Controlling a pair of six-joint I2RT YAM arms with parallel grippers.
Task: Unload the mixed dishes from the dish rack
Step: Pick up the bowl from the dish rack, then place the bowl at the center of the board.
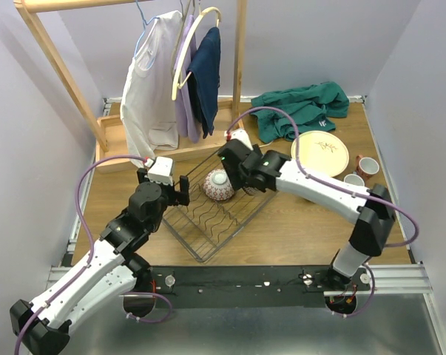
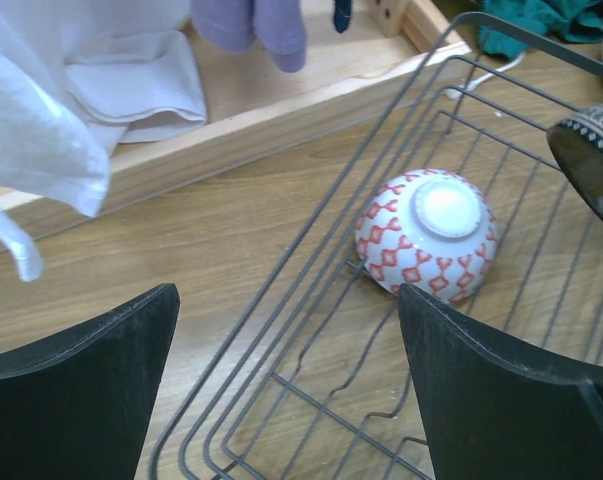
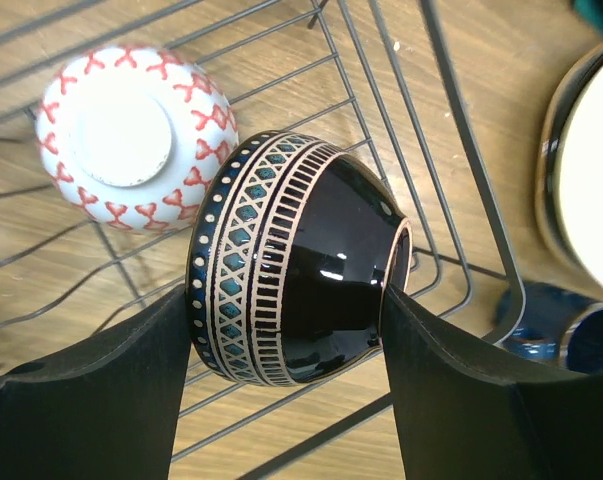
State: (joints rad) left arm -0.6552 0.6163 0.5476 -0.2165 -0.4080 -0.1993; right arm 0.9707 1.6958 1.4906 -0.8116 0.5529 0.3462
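The right gripper point(image 3: 286, 330) grips the dark bowl point(image 3: 281, 230) just over the rack point(image 1: 186, 238). The white bowl point(image 2: 428, 232) lies upside down in the rack. The left gripper point(image 2: 286, 300) gapes empty at the rack's rim. Next job, likely: pass the dark bowl to the left gripper

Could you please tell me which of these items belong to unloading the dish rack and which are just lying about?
Job: dish rack; red-patterned bowl in it; dark bowl; cream plate; red cup; grey cup.
Lying about: green cloth; wooden clothes rack; hanging garments.
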